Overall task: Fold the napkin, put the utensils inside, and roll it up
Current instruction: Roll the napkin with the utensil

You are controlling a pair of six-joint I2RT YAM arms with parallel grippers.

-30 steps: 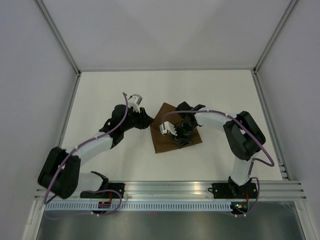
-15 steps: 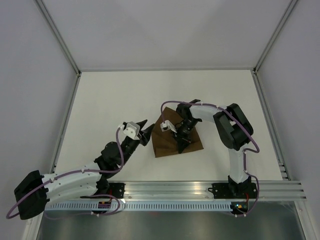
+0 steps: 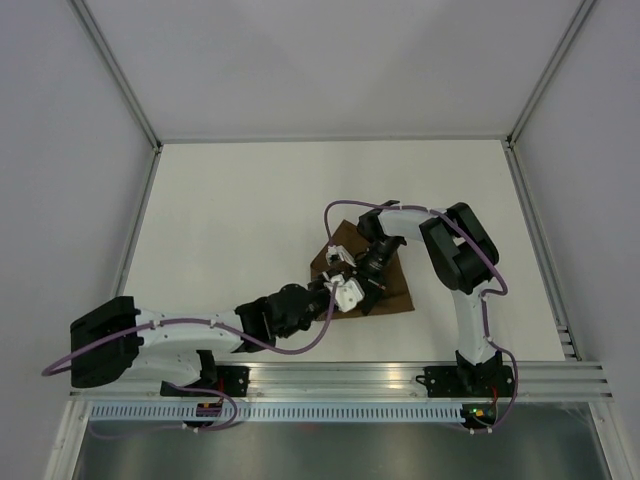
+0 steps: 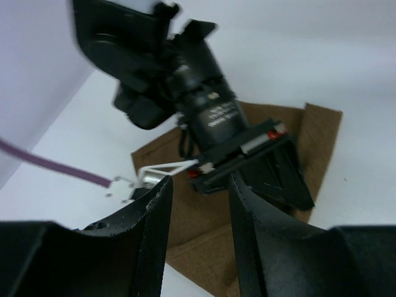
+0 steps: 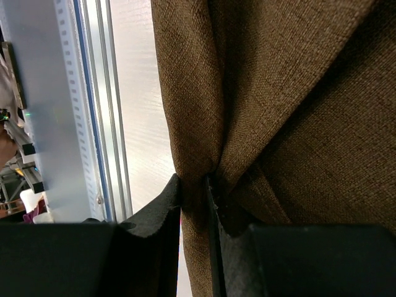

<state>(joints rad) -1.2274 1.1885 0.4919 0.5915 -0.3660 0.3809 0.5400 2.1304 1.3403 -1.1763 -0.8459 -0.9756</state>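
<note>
Left wrist view: the left pincer (image 4: 199, 185) is standing open, its fingers gripping nothing. Just ahead of it, the right pincer (image 4: 288, 189) is reaching down onto the brown napkin (image 4: 322, 133).

Right wrist view: the right pincer's fingers are nearly closed and are pinching a fold of the napkin between them.

Top view: both pincers are meeting over the napkin, which is lying crumpled beneath them.

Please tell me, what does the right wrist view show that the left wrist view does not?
Only the right wrist view: the right gripper shut on a pinched fold of the napkin, and the metal rail. Only the left wrist view: the open, empty left gripper and the right arm from outside, over the cloth. Both: the brown napkin on the white table.
</note>
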